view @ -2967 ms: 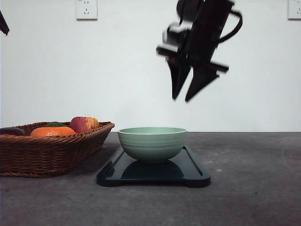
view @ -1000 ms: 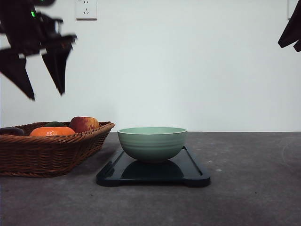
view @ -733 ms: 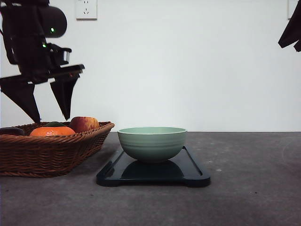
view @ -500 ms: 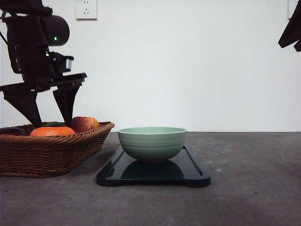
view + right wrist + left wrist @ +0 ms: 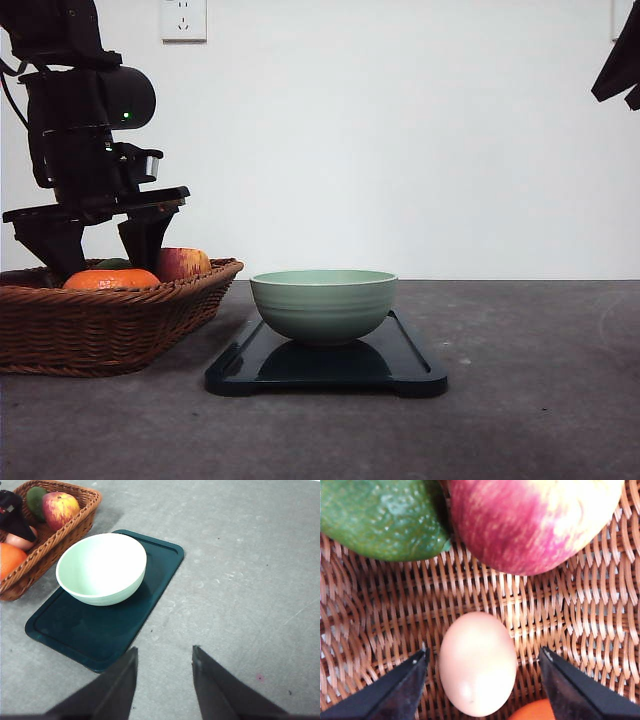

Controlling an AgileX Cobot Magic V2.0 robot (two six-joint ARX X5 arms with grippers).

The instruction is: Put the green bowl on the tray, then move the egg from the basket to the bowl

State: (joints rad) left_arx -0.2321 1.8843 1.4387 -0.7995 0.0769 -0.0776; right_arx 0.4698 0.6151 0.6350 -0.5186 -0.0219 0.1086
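In the front view the green bowl (image 5: 323, 304) sat on the tray (image 5: 410, 365), toward its far end, so the first step looked done. The left gripper (image 5: 100, 248) reached down into the basket (image 5: 120, 325), fingers spread.

In the left wrist view the egg (image 5: 477, 663) lay on the basket's woven floor between the parted fingertips (image 5: 405, 682), apparently untouched, near an apple (image 5: 535, 522). Grasping and transfer remained.

In the right wrist view the right gripper (image 5: 164, 680) hung open above the table (image 5: 250, 555), beyond the tray's near corner.
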